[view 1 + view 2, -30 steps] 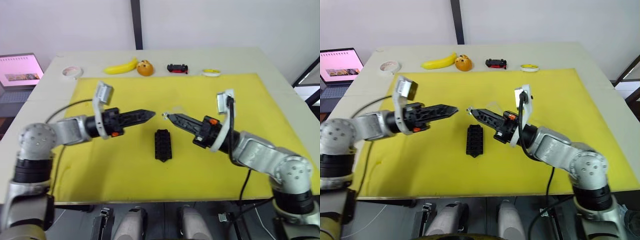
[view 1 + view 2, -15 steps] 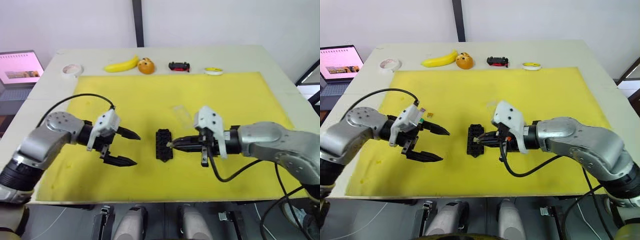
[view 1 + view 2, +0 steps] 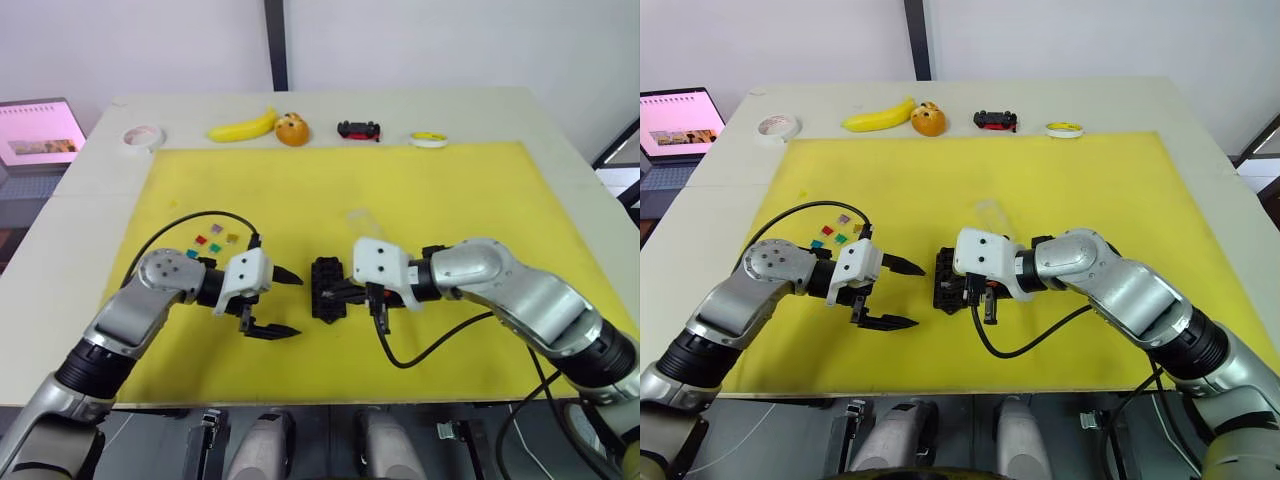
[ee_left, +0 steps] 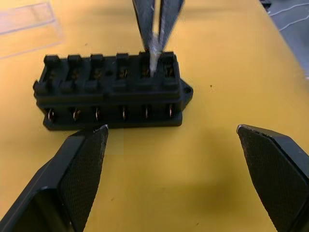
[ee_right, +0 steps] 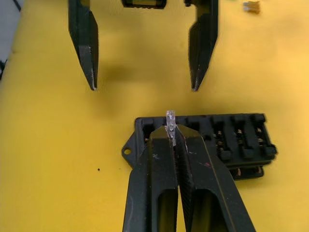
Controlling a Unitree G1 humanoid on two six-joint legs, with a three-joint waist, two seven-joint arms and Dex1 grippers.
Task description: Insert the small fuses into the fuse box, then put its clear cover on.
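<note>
Yellow mat [image 3: 450, 190] covers desk [image 3: 560, 130]. Fuse box [image 3: 326, 289] lies mid-mat toward near edge, long axis running near to far, pointed tab nearest. Right pincer [image 5: 172, 133] pinched on pale fuse [image 5: 170, 119] at box's tab-end slot. Left pincer [image 3: 283, 303] spread wide just beside box. Clear cover [image 3: 360, 222] beyond box; loose fuses [image 3: 214, 241] toward left edge. Open mat around.
</note>
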